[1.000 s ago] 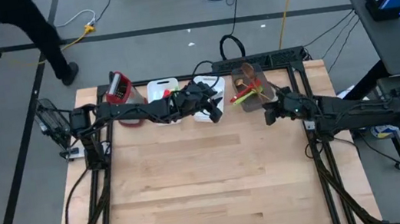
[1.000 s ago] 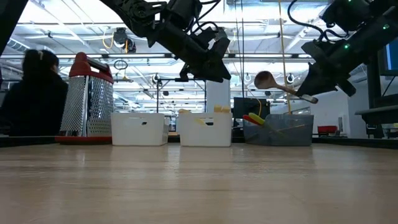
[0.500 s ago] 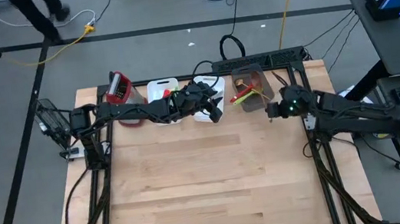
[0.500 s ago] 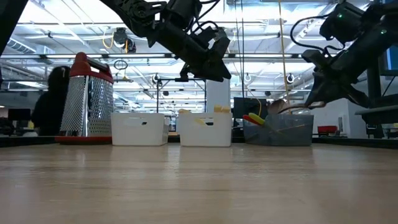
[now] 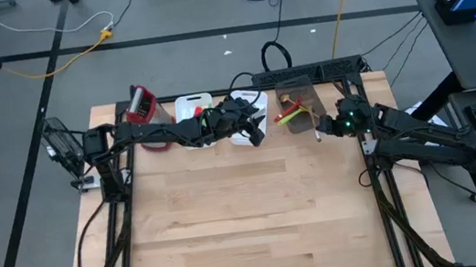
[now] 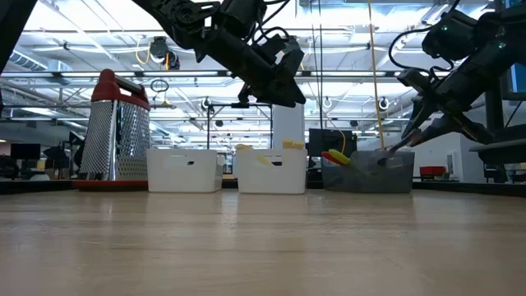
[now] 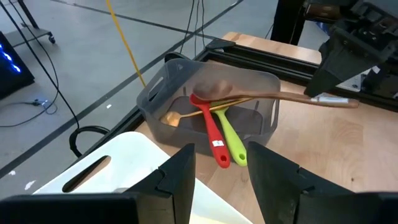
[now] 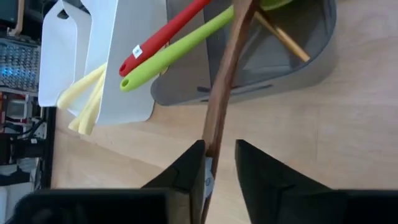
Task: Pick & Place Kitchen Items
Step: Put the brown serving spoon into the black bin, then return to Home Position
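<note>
A wooden bench (image 5: pixel 249 215) is seen from above, with two dark arms reaching toward a row of containers along its far edge. At the far right corner stands a grey bin (image 5: pixel 298 100), and the brown wooden spoon (image 7: pixel 261 95) is laid across it: the bowl rests inside on top of the other utensils, while the handle sticks out over the rim toward the right arm. The right gripper (image 5: pixel 319 129) is held just beside the bin's near side, and its fingers (image 8: pixel 186 171) are opening around the end of the spoon's handle (image 8: pixel 227 68). In the same bin lie the red spoon (image 7: pixel 210 132), the green spatula (image 7: pixel 231 141) and the gold ladle (image 7: pixel 177 117), the red and green handles leaning over the rim toward the white bin (image 5: pixel 250 118) next to it. Cream-handled knives (image 8: pixel 87 102) are seen poking out of that white bin.

The left gripper (image 5: pixel 257 136) hangs above the near side of the white bin, holding nothing; its fingers (image 7: pixel 177 180) are seen slightly apart.

The step in hand is judged to be the placing of the wooden spoon into the grey bin, and it appears nearly finished. For the next move, the right fingers would need to finish opening so that the handle is left resting on the rim, and the gripper then drawn back clear of the handle without the bin being nudged.

A metal grater (image 5: pixel 139 107) and another white bin (image 5: pixel 191 110) stand further along the far edge, toward the left corner.
</note>
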